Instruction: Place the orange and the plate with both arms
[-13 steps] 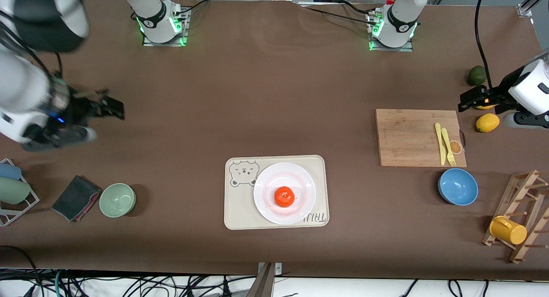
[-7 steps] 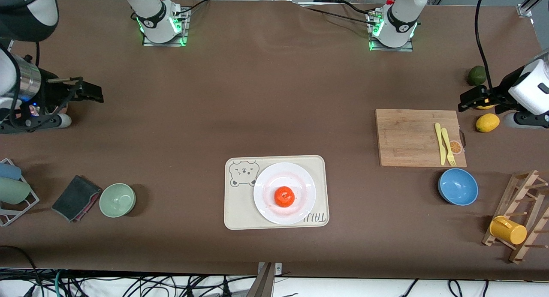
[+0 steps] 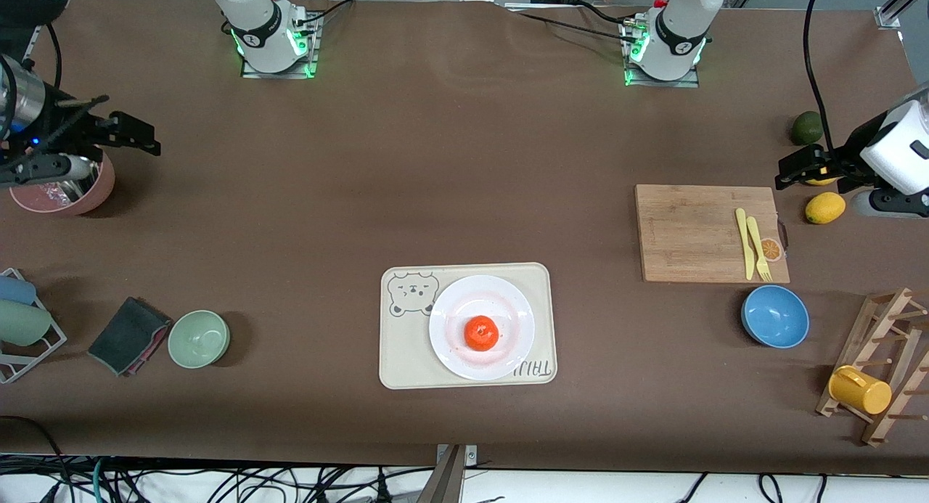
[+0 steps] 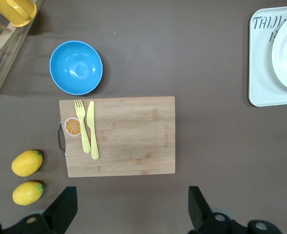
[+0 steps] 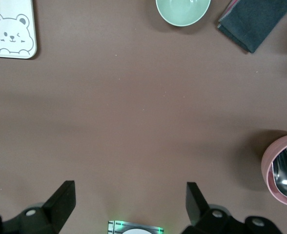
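Observation:
The tomato [image 3: 480, 332] sits in the middle of the white plate [image 3: 450, 343], which rests on the beige bear-print tray [image 3: 403, 350] nearer the front camera at the table's middle. The plate's edge [image 4: 285, 58] shows in the left wrist view. My right gripper [image 3: 131, 133] is open and empty, raised at the right arm's end of the table, beside a pink bowl [image 3: 87, 194]. My left gripper [image 3: 795, 168] is open and empty, raised at the left arm's end, over the lemons. Both are well away from the plate.
A wooden cutting board [image 3: 689, 234] holds a yellow knife and fork [image 3: 753, 243]. A blue bowl [image 3: 774, 316], a wooden rack with a yellow cup [image 3: 860, 390], two lemons [image 4: 26, 163], an avocado [image 3: 805, 128], a green bowl [image 3: 199, 338] and a dark cloth [image 3: 127, 336] lie around.
My right arm has swung back toward the right arm's end of the table, uncovering the pink bowl. The left arm, the tomato and the plate have not moved.

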Controlling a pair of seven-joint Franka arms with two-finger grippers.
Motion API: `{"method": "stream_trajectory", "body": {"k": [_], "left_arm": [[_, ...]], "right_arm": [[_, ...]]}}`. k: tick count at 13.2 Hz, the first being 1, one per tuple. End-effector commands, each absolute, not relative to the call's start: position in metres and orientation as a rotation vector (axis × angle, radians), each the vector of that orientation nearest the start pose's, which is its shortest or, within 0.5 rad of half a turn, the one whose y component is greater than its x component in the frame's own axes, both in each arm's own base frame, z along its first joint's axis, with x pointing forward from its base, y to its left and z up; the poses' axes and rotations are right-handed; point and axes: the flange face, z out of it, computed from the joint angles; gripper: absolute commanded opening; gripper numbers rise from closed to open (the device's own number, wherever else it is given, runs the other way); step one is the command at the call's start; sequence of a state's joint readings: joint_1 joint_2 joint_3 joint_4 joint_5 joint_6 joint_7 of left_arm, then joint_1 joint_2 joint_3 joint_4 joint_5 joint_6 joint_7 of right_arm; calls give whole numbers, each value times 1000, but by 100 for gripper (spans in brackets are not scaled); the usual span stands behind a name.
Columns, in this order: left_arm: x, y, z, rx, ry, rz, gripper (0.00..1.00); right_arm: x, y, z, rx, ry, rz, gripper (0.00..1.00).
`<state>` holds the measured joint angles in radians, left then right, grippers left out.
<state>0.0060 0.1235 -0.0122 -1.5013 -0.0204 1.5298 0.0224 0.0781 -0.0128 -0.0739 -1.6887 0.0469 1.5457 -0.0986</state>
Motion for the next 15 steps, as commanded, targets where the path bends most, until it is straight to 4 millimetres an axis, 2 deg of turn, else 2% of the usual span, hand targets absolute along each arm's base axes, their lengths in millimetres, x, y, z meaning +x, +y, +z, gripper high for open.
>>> {"method": "stream_trajectory", "body": {"k": [1, 2, 5, 10, 12, 15], "left_arm": [[584, -4, 587, -3141, 70, 145, 100], [584, -4, 587, -3141, 70, 145, 100], [584, -6, 587, -3141, 72, 145, 100], [584, -5, 587, -3141, 70, 147, 100], [584, -6, 587, -3141, 72, 147, 100], [584, -6, 587, -3141, 72, 147, 100]], "right_arm": [[535, -1, 584, -3093, -116, 138, 100], [538, -3, 601, -3102, -113, 77, 100], [527, 8, 617, -3161, -158, 72, 100], [528, 7, 613, -3154, -150, 90, 100], [537, 2, 596, -3147, -126, 138, 100], [539, 3, 599, -3148, -123, 126, 100]]}}
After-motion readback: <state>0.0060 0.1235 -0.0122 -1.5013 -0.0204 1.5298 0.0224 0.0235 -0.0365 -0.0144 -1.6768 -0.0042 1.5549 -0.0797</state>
